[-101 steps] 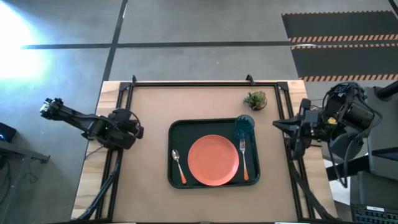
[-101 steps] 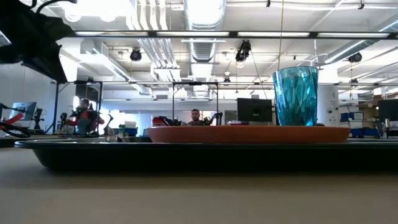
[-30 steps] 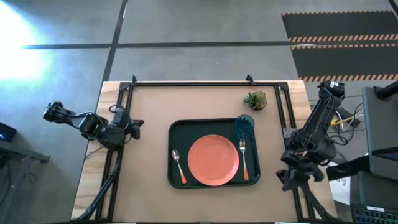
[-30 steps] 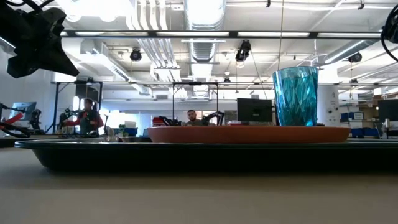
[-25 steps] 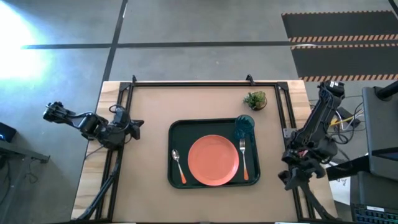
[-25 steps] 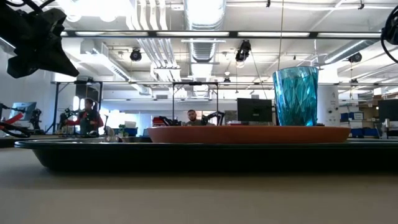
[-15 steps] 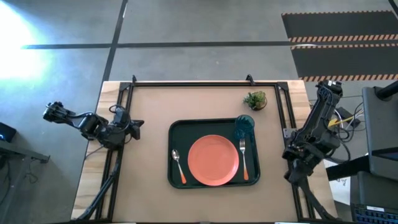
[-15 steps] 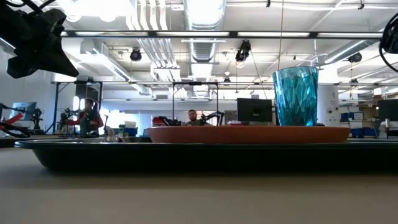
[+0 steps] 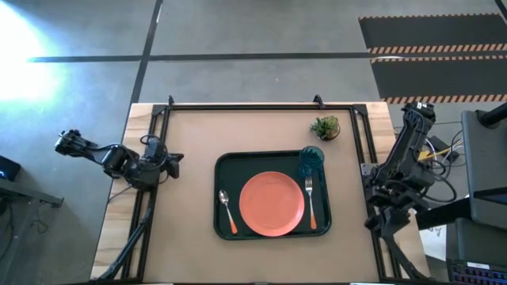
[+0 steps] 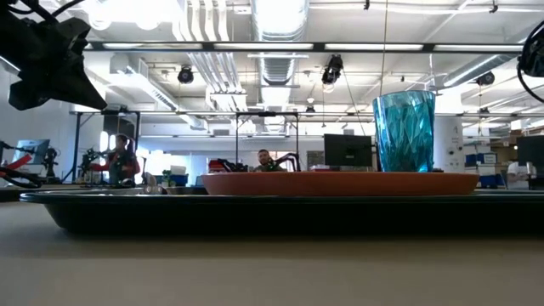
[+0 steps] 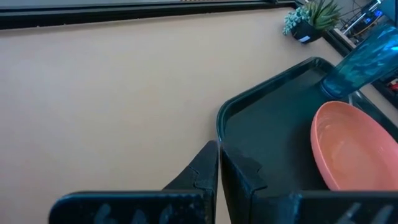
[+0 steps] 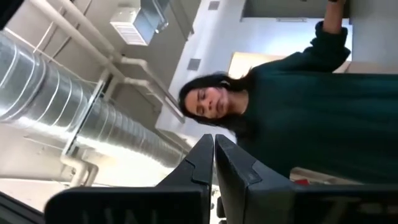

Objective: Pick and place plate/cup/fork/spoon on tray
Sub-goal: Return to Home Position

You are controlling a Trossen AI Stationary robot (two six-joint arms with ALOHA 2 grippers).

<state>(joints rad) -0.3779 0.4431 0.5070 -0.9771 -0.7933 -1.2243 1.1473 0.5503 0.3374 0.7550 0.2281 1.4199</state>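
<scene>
From where I sit, the job looks finished. In the overhead view the green tray (image 9: 272, 196) lies in the middle of the frame, slightly below centre, and all four pieces are on it. The plate (image 9: 272, 203) sits at the tray's centre. The spoon (image 9: 227, 210) lies just left of the plate, bowl toward the top of the frame. The fork (image 9: 310, 199) lies just right of the plate, tines up. The blue cup (image 9: 311, 159) stands upright in the tray's upper right corner, just above the fork. From the table-level view the cup (image 10: 405, 132) rises behind the plate's rim (image 10: 340, 183), and the tray's wall (image 10: 272, 212) runs across the frame below them; the cutlery is too low to pick out there, so I trust the overhead camera for it.

Both arms are well clear of the tray. The left gripper (image 9: 173, 161) rests at the left edge of the table, mid-frame, fingers clenched together on nothing; its own camera shows the closed fingertips (image 11: 217, 163) aimed at the tray's corner. The right gripper (image 12: 214, 149) is pressed shut and empty too; its camera looks up at the ceiling and a person in a dark green top. That arm (image 9: 400, 178) is folded at the right edge of the table.

The small potted plant (image 9: 325, 127) stands on the table above the tray, untouched. I judge nothing is left to place.
</scene>
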